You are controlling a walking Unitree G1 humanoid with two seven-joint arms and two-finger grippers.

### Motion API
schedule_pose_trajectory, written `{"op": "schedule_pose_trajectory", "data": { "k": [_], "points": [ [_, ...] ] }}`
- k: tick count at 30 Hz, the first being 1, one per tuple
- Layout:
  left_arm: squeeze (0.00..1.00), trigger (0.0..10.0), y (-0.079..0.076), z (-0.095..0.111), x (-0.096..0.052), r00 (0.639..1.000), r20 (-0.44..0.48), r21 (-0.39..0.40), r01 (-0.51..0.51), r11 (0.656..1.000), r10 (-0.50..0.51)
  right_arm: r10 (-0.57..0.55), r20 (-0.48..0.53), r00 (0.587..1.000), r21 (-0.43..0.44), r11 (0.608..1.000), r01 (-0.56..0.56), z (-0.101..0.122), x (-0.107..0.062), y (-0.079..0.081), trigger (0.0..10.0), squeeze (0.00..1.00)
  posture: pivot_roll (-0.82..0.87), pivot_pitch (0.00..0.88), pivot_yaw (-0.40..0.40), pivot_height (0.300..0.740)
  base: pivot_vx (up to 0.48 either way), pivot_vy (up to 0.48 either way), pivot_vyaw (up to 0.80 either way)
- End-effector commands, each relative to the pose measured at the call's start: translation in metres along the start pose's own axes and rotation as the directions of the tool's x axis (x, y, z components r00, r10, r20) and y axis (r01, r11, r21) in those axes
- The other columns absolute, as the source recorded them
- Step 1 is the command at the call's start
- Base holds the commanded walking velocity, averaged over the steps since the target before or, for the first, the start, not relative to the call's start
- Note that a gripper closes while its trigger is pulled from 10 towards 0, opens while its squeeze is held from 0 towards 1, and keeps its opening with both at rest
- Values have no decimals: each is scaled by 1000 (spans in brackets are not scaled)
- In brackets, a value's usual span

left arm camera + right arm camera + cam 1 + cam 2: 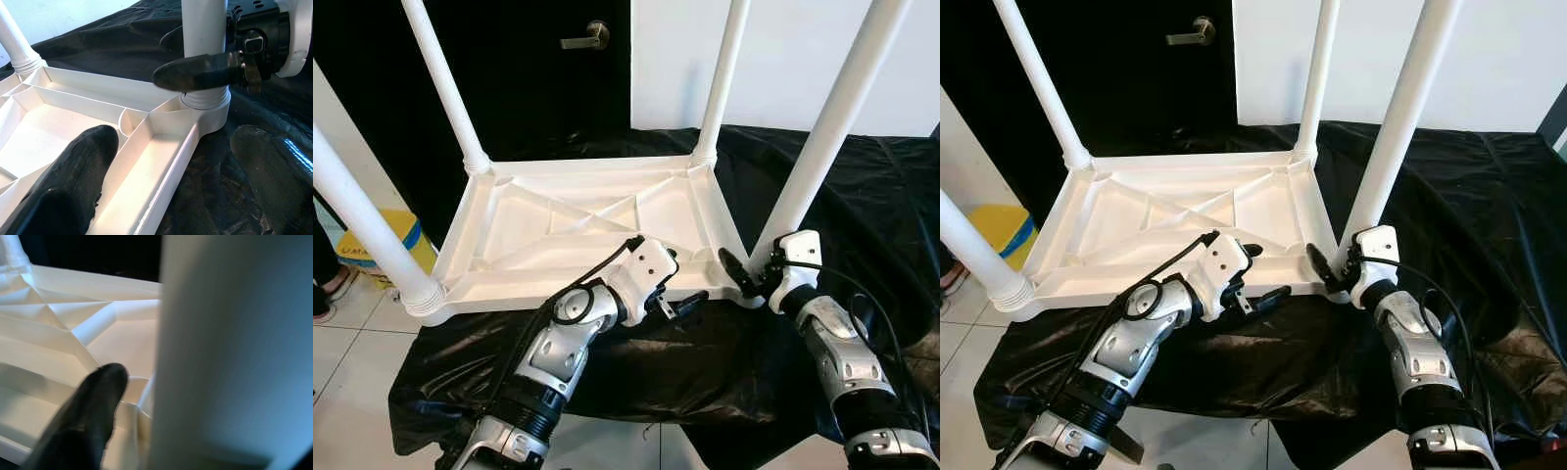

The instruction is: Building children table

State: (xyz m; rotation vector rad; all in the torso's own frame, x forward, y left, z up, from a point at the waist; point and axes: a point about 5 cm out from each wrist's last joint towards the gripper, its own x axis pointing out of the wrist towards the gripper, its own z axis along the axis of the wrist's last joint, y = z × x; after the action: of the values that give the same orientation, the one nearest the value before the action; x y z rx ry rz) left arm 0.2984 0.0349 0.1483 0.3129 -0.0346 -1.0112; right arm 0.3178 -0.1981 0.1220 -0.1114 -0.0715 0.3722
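Lying upside down on a black sheet [862, 196] in the left eye view, the white children table [578, 230] has four legs pointing up. The left claw [683, 286] sits at the table's near rim, fingers spread, one inside the frame and one outside on the sheet. The right claw [744, 274] is just beside it at the base of the near right leg [827, 127], fingers either side of that leg. Beyond both claws stands a dark door [548, 69] with a lever handle [585, 39].

The left wrist view shows the left claw released, its fingers [73, 181] straddling the rim, with the right claw's finger [205, 73] across the leg collar ahead.

The right wrist view shows one finger [93, 406] against the table's underside beside the leg; whether it clenches the leg, I cannot tell.
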Motion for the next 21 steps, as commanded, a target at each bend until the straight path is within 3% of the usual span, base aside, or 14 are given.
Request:
{"op": "schedule_pose_trajectory", "data": {
  "k": [1, 14, 15, 20, 21],
  "points": [
    [0, 10000, 5, -1, 1, 998, -12, 17, -62, 998, 62, 23, -43, 999, -7, 1000, -23, -8, -1, 1, 0, 0, -95, 0, -16, 740, 0, 0, 0],
    [0, 10000, 8, 0, 1, 997, -6, 20, -82, 996, 82, -55, -134, 989, -18, 998, 53, -26, -5, -2, 0, 0, -92, 0, -27, 740, 0, 0, 0],
    [0, 10000, 6, 1, 3, 997, -1, 23, -71, 997, 71, -115, -147, 983, -6, 993, 115, -29, -4, 1, 10000, 0, -104, 0, -21, 740, 0, 0, 0],
    [0, 10000, 5, 1, 4, 998, 1, 25, -61, 998, 61, -176, -151, 973, -6, 984, 178, -30, -3, 3, 10000, 0, -112, 0, -19, 740, 0, 0, 0],
    [0, 10000, 4, 1, 4, 998, 0, 26, -57, 998, 57, -246, -158, 956, 5, 968, 250, -31, -4, 2, 10000, 0, -115, 0, -22, 740, 0, 0, 0]
  ]
}}
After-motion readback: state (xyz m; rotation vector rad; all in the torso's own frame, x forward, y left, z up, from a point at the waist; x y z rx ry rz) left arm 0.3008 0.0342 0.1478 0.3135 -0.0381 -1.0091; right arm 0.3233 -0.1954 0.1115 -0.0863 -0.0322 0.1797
